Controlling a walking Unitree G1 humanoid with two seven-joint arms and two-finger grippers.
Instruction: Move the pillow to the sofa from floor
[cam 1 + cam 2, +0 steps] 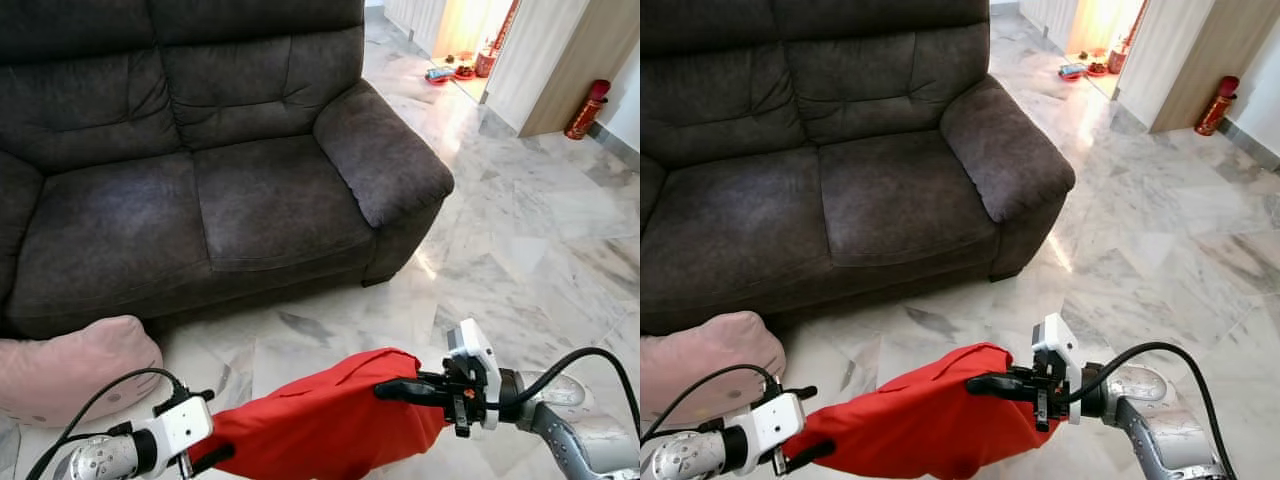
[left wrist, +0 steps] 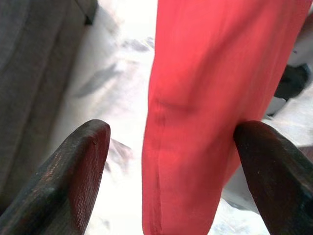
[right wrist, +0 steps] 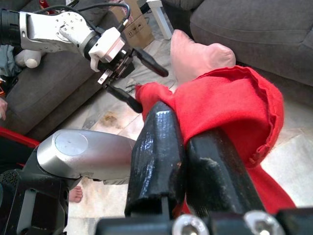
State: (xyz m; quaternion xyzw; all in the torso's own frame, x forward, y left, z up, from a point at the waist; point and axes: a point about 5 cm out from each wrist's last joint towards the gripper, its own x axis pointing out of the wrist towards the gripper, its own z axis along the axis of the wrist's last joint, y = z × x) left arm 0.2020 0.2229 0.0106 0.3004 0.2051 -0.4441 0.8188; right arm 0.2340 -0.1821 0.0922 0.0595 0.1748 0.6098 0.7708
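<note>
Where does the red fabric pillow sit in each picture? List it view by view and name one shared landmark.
Left eye view: red fabric pillow at lower centre, between both tools.
Right eye view: lower centre, over the marble floor.
Left wrist view: a red band running between the two black fingers.
Right wrist view: centre right, pinched by the right tool.
Shared landmark: the dark grey fabric sofa.

Home living room: sofa (image 1: 200, 180), marble floor (image 1: 530, 250)

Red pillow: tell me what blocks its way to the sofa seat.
Nothing visible does. The red pillow hangs between the left claw and right claw, above bare marble floor; the sofa seat cushions ahead hold nothing. A pink pillow lies off left.
</note>
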